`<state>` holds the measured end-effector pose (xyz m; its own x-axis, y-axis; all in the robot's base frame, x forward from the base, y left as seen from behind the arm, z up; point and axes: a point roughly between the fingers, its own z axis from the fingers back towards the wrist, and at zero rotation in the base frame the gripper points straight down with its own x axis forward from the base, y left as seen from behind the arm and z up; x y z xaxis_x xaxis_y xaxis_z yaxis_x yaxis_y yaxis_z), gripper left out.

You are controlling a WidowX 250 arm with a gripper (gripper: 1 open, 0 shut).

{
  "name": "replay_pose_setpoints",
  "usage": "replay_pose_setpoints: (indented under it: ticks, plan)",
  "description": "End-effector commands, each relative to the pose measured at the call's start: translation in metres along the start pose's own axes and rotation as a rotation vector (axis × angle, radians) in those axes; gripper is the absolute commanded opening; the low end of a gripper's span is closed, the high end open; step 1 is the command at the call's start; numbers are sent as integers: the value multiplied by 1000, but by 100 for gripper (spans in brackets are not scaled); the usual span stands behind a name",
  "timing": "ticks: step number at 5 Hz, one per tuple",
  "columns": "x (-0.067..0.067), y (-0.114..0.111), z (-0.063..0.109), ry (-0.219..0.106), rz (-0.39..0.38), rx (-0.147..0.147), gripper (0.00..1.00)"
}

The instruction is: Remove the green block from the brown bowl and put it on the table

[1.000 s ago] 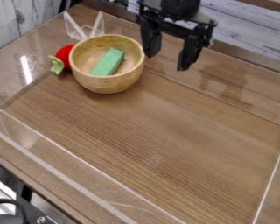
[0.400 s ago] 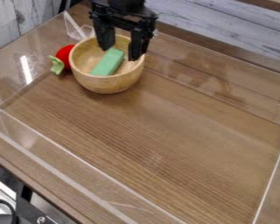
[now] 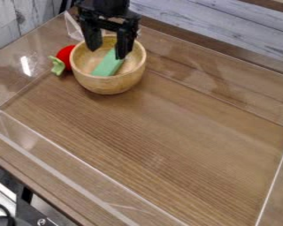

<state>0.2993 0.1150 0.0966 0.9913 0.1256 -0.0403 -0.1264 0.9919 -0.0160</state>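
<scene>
Since 1 sec ago the hand (image 3: 110,41) has crossed from well right of the brown bowl (image 3: 109,78) to directly over it; nothing else on the table has shifted. It's black, points straight down, and its 2 fingers (image 3: 93,39) stand wide apart, w/ the green block's upper end visible between them. Fingertips sit at about the bowl's rim level, over the far half of the bowl; can't tell if they touch anything.

Green block (image 3: 109,65) lies inside the bowl, leaning on the inner wall, long side running from the near-left of the bowl's floor up toward the far rim. Its upper end is partly hidden behind the hand.

Touching or just beside the bowl's left side is a red rounded object (image 3: 66,56) w/ a small green bit on its left edge.

Bowl sits near the table's far-left corner. From the bowl toward the camera and to the right, the table (image 3: 168,132) is a glossy brown wood-grain top, grain running diagonally, w/ pale glare patches left of the bowl and at the far right. Low clear plastic walls (image 3: 38,150) border it; the near-left wall shows as a bright edge well in front of the bowl. Behind the bowl, past the far wall, is a pale whitewashed plank backdrop (image 3: 226,22). Below the table's near-left edge, dark cabling and a bit of pale floor show.
</scene>
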Motion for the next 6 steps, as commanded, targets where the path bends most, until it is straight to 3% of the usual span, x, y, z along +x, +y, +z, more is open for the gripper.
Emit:
replay_pose_setpoints:
  ticks: [1, 6]
  plan:
    - [16, 13, 7, -66, 20, 9, 100]
    - [51, 33, -25, -94, 1, -10, 100]
